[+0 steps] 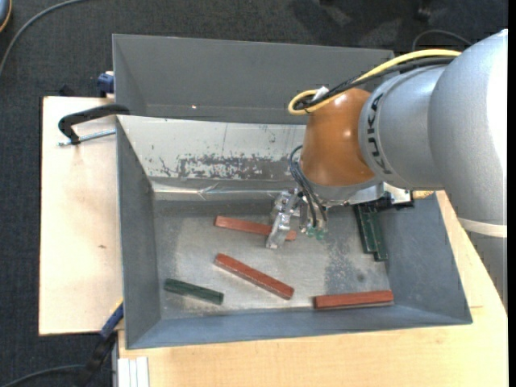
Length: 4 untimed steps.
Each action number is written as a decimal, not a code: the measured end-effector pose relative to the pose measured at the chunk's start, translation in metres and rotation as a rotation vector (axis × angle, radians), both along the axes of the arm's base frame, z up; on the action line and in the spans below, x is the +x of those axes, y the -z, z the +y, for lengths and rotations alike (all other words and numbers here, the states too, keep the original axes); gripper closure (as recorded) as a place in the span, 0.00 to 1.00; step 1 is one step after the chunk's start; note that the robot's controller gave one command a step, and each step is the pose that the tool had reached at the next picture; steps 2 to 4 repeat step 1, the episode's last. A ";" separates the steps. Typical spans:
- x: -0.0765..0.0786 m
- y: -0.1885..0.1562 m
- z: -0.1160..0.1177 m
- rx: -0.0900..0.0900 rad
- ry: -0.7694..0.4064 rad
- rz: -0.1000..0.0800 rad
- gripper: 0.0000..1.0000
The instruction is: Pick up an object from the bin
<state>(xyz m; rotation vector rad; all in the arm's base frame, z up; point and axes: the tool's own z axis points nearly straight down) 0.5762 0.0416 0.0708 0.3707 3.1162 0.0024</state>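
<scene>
— Whereabouts, the jaws?

— Low in the grey bin, toward the back wall, right over one end of a flat red-brown bar.

— Apart or together?

— Cannot tell; too much metal and cable crowded there. Cannot tell either whether touching that bar or just above it.

— And the bar itself?

— Flat on the bin floor, stretching away from the jaws toward the view's left, with the far end well clear of them.

— Anything else close by?

— A second red-brown stick, slantwise just in front of the jaws. A third red-brown piece farther forward and to the view's right of them, along the front wall. A dark green stick well apart, forward and to the view's left. Another dark green strip to the view's right of the jaws, partly under the arm.
</scene>
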 end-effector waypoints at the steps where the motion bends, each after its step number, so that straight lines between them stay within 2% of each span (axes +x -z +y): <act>1: -0.027 -0.180 -0.006 0.000 -0.075 -0.011 1.00; 4: -0.027 -0.180 -0.006 0.000 -0.075 -0.011 1.00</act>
